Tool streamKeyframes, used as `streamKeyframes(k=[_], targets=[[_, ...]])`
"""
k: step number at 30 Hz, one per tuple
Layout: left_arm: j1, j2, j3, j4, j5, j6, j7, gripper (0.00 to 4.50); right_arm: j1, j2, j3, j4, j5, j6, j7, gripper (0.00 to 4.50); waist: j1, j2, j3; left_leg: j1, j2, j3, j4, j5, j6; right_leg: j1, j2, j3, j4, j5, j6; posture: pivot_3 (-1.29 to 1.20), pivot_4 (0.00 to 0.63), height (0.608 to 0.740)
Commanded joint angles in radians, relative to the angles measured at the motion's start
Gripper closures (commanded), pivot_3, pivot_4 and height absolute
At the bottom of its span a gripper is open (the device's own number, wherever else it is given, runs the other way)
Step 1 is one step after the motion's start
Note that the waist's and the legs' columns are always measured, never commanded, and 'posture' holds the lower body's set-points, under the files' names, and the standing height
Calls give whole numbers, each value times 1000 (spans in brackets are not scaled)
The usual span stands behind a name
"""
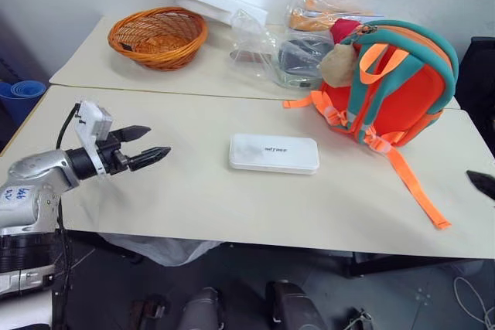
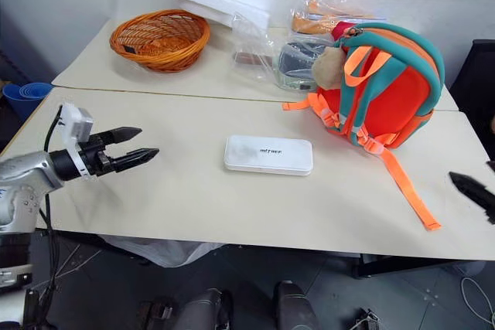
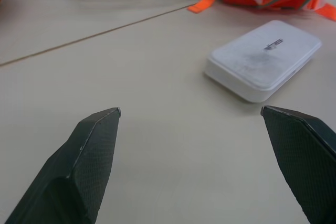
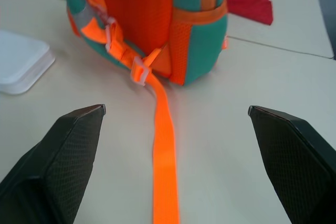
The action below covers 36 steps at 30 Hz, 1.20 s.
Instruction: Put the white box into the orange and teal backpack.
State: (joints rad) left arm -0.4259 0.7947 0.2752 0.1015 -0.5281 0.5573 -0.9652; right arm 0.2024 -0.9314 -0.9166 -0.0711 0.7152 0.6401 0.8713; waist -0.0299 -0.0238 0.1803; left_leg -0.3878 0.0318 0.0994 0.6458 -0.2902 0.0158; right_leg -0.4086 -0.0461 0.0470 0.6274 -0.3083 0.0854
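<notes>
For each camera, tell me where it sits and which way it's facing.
Head stereo pair: looks forward and down over the table; left end effector open, shown with its arm.
Left wrist: looks along its fingers toward the white box.
Right wrist: faces the orange and teal backpack.
Shared: box and backpack in all views.

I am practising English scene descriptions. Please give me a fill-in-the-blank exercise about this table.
1. The white box lies flat on the ____.
2. Both grippers, left and right, are ____.
3. The wicker basket is ____ in colour.
4. A long orange strap trails from the ____.

Missing words: table; open; orange; backpack
</notes>
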Motion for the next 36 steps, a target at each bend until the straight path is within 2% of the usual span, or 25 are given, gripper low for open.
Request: streamKeyframes(k=[1, 6, 9, 14, 15, 19, 26, 27, 28, 29, 33, 36], targets=[[-10, -7, 3, 7, 4, -20, 6, 0, 13, 33, -18, -48, 12, -5, -5, 27, 0, 0, 0, 0, 0, 0, 0, 0, 0, 0, 0, 0, 0, 0, 0, 0, 150, 740], [-6, -31, -33, -3, 35, -18, 43, 0, 17, 71, 1, -119, 18, 7, -40, 27, 0, 0, 0, -1, 0, 0, 2, 0, 0, 0, 0, 0, 1, 0, 1, 0, 150, 740], [-24, -61, -53, 4, 61, -25, 95, 0, -29, 87, 48, -163, 24, 24, -93, 27, -2, 0, 0, 0, 0, 1, 2, 0, 1, 0, 0, 1, 2, 1, 2, 0, 150, 740], [-110, -179, -144, 36, 183, -74, 260, 0, -172, 144, 306, -236, -57, 17, -219, 27, 1, 0, 0, 0, 0, 0, 3, 2, 1, 0, 0, 1, 3, 2, 2, 0, 150, 740], [-126, -202, -175, 45, 212, -91, 277, 391, -207, 161, 369, -239, -72, 18, -234, 410, 2, 0, 0, 0, -1, 0, 3, 3, 1, 0, 0, 1, 3, 3, 2, 0, 150, 740], [-187, -284, -307, 125, 339, -154, 322, 1449, -356, 231, 629, -183, -197, -14, -278, 1575, 2, 0, 0, -1, -1, 1, 3, 3, 1, -2, 1, 1, 3, 3, 2, 0, 150, 740], [-265, -386, -370, 275, 420, -171, 386, 3694, -537, 330, 846, 6, -385, -79, -350, 4097, 2, 0, 0, -5, -1, 4, 5, 5, -2, -6, 2, 2, 4, 3, 3, 0, 150, 740], [-272, -401, -381, 281, 425, -166, 382, 3920, -560, 345, 868, 34, -408, -81, -360, 4319, 2, 0, 0, -5, -1, 4, 6, 5, -2, -6, 2, 3, 5, 3, 3, 0, 150, 740], [-278, -413, -388, 284, 427, -158, 374, 4292, -579, 358, 883, 58, -423, -82, -365, 4500, 2, 0, 0, -4, -1, 4, 6, 5, -1, -6, 2, 3, 5, 3, 3, 0, 150, 740], [-280, -424, -394, 280, 425, -154, 365, 4493, -593, 372, 892, 73, -433, -84, -368, 4500, 2, 0, 0, -4, -1, 5, 7, 5, -1, -6, 2, 3, 6, 3, 3, 0, 150, 740], [-279, -466, -388, 250, 403, -136, 354, 4493, -617, 420, 909, 82, -444, -87, -371, 4500, 2, 0, 0, -4, -1, 5, 7, 5, -1, -6, 2, 3, 9, 3, 3, 0, 150, 740], [-252, -462, -390, 191, 386, -100, 322, 4493, -594, 425, 907, 33, -442, -72, -362, 4500, 2, 0, 0, -3, -1, 5, 7, 5, -1, -6, 2, 3, 9, 3, 3, 0, 150, 740]])
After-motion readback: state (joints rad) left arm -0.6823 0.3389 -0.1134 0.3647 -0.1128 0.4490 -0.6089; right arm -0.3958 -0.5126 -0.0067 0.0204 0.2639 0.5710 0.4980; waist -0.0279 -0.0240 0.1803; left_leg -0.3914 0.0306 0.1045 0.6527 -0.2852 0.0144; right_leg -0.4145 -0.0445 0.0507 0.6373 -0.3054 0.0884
